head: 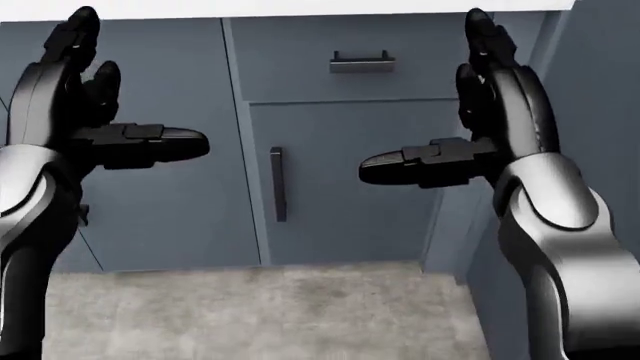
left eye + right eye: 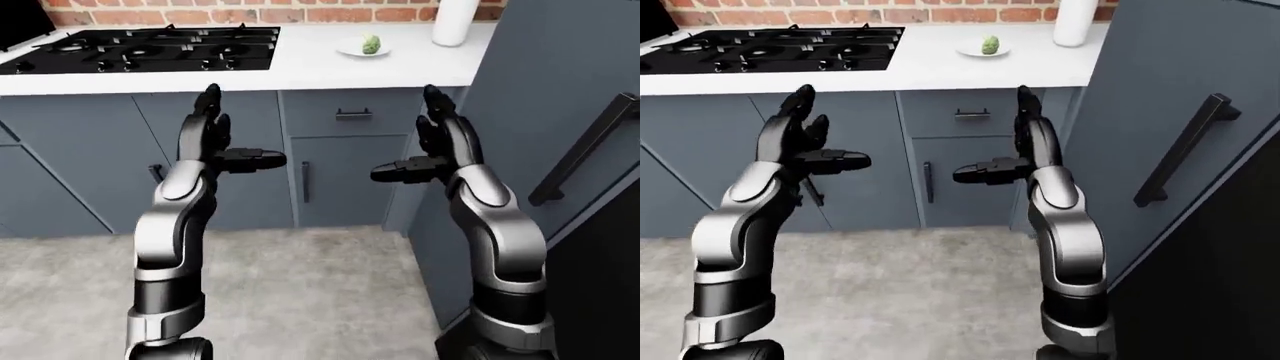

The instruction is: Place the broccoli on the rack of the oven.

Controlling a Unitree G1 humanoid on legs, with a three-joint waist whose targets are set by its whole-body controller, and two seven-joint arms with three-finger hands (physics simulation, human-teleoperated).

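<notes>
Left-eye view, 1 o'clock: broccoli [image 2: 371, 43] on small white plate [image 2: 362, 51], on white counter [image 2: 330, 64]. Still the approach step; nothing grasped. Left hand [image 2: 215, 139] and right hand [image 2: 432, 146] raised, fingers spread and released, both empty, well short of the counter. Next: step closer, reach right hand up to 1 o'clock, close round broccoli. Nearby: black hob [image 2: 140, 49] at 11 o'clock, white cylinder [image 2: 455, 21] just beside plate (knock risk). Tall panel with black handle [image 2: 585, 150] at 3 o'clock, probably the oven door; judged shut, rack unseen.
</notes>
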